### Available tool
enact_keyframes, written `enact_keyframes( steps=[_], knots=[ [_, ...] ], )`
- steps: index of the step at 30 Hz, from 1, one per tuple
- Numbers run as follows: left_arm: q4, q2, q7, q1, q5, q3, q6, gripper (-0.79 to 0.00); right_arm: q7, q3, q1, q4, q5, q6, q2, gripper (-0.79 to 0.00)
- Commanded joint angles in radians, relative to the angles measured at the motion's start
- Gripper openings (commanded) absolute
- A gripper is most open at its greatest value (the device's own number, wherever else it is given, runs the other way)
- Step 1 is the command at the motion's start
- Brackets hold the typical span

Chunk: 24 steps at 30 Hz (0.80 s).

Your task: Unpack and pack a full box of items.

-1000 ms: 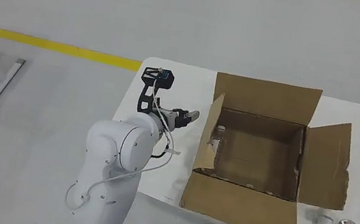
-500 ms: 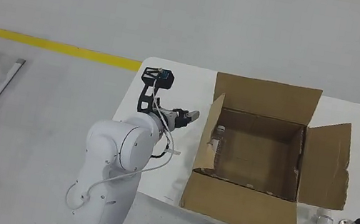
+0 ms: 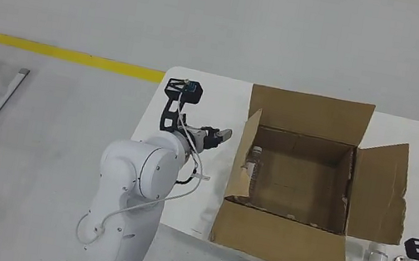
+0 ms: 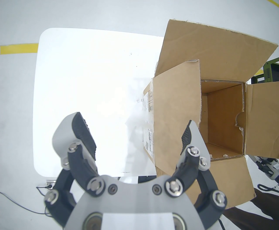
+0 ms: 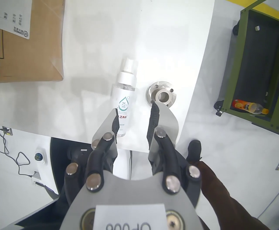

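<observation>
1. Spray bottle (image 5: 124, 102): lies flat on table (image 5: 170, 32), near box (image 5: 30, 43); base by one fingertip of right gripper (image 5: 134, 109).
2. Right gripper: partly spread, empty; metal ring (image 5: 161, 96) by other fingertip.
3. Left gripper (image 4: 134, 119): wide, empty, beside box.

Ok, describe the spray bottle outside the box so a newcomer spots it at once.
Start at the open cardboard box on the white table. Past its corner nearest the right gripper, two small things lie side by side. The spray bottle is the long white one lying flat with a narrow nozzle; its neighbour is a round metal flange.
</observation>
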Motion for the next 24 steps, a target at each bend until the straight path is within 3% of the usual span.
enact_keyframes(
  steps=[1, 3, 4, 8, 24],
  knots=[
    [0.000, 0.000, 0.000, 0.000, 0.000, 0.000, 0.000, 0.000, 0.007, -0.014, 0.010, 0.013, -0.006, 0.000, 0.000, -0.422],
    [0.000, 0.000, 0.000, 0.000, 0.000, 0.000, 0.000, 0.000, 0.014, -0.026, 0.023, 0.026, -0.014, -0.002, 0.000, -0.397],
    [0.000, 0.000, 0.000, 0.000, 0.000, 0.000, 0.000, 0.000, 0.016, -0.032, 0.029, 0.033, -0.020, -0.004, 0.001, -0.299],
    [0.000, 0.000, 0.000, 0.000, 0.000, 0.000, 0.000, 0.000, 0.035, -0.052, 0.052, 0.057, -0.034, -0.011, 0.002, -0.256],
    [0.000, 0.000, 0.000, 0.000, 0.000, 0.000, 0.000, 0.000, 0.064, -0.122, 0.123, 0.133, -0.090, -0.015, 0.003, -0.348]
  ],
)
